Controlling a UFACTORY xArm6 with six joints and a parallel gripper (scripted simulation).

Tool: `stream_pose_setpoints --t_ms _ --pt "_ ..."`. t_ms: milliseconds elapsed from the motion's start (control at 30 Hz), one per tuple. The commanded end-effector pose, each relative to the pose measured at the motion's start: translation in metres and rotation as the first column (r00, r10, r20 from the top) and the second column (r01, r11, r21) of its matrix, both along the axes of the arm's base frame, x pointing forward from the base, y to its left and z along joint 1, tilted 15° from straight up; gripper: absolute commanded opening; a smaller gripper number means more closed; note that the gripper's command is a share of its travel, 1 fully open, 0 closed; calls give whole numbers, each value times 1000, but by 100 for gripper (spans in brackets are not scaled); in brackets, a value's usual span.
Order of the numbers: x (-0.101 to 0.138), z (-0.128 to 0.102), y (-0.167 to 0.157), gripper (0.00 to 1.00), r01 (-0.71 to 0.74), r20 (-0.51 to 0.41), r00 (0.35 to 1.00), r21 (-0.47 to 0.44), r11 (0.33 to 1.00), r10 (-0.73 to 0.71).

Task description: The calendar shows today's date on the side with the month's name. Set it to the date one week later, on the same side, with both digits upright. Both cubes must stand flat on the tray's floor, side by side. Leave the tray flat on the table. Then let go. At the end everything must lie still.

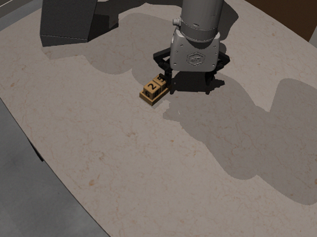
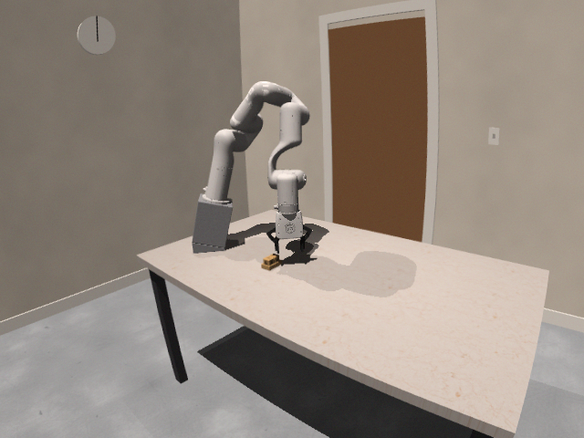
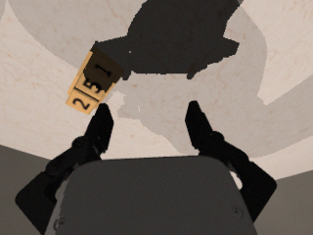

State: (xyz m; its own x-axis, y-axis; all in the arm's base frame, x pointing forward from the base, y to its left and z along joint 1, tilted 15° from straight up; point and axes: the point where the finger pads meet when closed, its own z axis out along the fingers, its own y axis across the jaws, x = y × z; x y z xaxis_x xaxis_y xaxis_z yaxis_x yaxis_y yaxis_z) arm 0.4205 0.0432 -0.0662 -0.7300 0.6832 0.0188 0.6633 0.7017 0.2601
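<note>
A small wooden calendar tray (image 1: 157, 96) lies flat on the table with two number cubes side by side in it. The near cube (image 1: 151, 89) shows 2 on top and what looks like a 6 on its near side. The far cube (image 1: 160, 80) shows 5 on top. In the wrist view the tray (image 3: 94, 82) is at the upper left, with 2 and 5 on the cube tops and a 1 on a dark side face. My gripper (image 1: 188, 81) is open and empty, just right of the tray; its left finger stands close beside the far cube. It also shows in the wrist view (image 3: 149, 119).
The arm's grey base block (image 1: 68, 16) stands at the back left of the table. The table's left edge (image 1: 31, 142) runs diagonally, with floor beyond. The side view shows the arm (image 2: 264, 155) bent over the tray (image 2: 272, 265) near the table's far left corner.
</note>
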Motion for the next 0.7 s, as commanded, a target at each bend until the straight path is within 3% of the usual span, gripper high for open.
stream_pose_setpoints --t_ms 0,167,433,667 --pt "3 2 6 100 -4 4 1000 -1 1000 4" --pt "4 3 13 100 -103 23 994 -19 994 104" --pt "8 6 29 100 -105 24 994 -20 994 105" --pt "12 9 48 100 -202 42 978 -40 978 204"
